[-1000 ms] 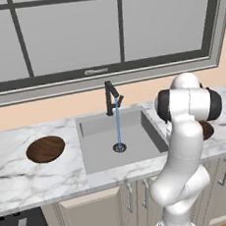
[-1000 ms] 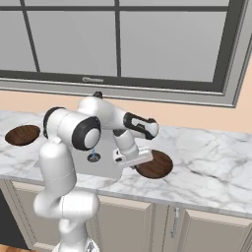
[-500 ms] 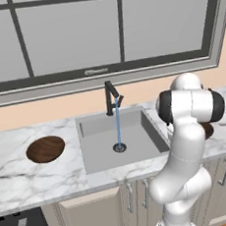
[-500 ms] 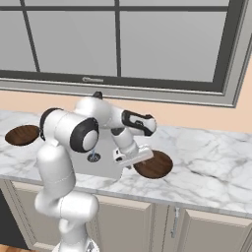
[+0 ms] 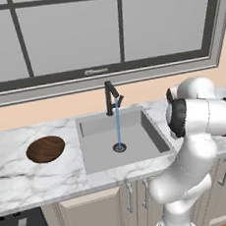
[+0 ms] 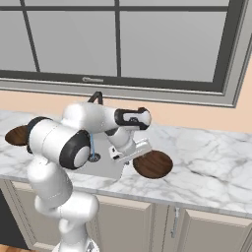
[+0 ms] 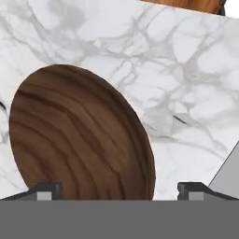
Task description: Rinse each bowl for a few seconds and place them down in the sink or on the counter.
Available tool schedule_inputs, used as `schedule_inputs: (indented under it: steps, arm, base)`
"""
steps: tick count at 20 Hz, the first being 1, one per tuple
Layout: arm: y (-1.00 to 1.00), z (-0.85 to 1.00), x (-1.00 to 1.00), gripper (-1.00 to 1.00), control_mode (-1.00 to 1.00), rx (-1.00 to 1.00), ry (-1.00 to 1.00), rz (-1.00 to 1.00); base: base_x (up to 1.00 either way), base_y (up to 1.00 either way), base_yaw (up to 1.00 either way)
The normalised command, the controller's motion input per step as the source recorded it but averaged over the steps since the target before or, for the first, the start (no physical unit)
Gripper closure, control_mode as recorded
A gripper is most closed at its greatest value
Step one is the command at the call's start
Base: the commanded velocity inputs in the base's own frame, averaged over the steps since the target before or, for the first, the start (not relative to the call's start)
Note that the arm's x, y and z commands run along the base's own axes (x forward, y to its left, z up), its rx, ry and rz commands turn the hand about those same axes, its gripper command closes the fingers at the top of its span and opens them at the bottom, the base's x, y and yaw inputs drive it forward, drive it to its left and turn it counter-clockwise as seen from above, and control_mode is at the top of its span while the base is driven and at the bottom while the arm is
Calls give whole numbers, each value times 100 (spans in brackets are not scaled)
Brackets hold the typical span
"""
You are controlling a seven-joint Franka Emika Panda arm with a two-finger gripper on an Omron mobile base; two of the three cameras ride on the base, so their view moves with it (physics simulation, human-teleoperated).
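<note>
Two wooden bowls sit on the marble worktop (image 5: 23, 183). One bowl (image 5: 45, 149) lies at nine o'clock from the single sink (image 5: 151, 130), where one stream of water (image 5: 118, 122) falls from the black faucet (image 5: 111, 96). The second bowl (image 6: 153, 164) rests at three o'clock from the basin. The fingers (image 7: 121, 190) stand wide apart above its rim, gripping nothing.

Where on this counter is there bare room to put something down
Bare marble counter runs right of the bowl toward the wall. More lies between the other bowl and the sink, and in front of that bowl. The sink floor is bare around the drain, under running water. It is crowded where the open gripper stands beside the right-hand bowl.
</note>
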Motion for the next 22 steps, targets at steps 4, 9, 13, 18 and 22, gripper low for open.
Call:
schedule_inputs:
  steps: [4,9,13,18,22]
  arm:
    - [0,95,0,-100,-100,-2,4,7]
    - [2,95,4,-100,-100,-5,7,9]
    - [0,67,1,-100,-100,8,9,17]
    - [3,38,23,-100,-100,12,-4,15]
    - [15,34,28,-100,-100,16,-10,2]
  base:
    - [0,0,0]
    - [0,0,0]
    - [0,0,0]
    - [0,0,0]
    - [0,0,0]
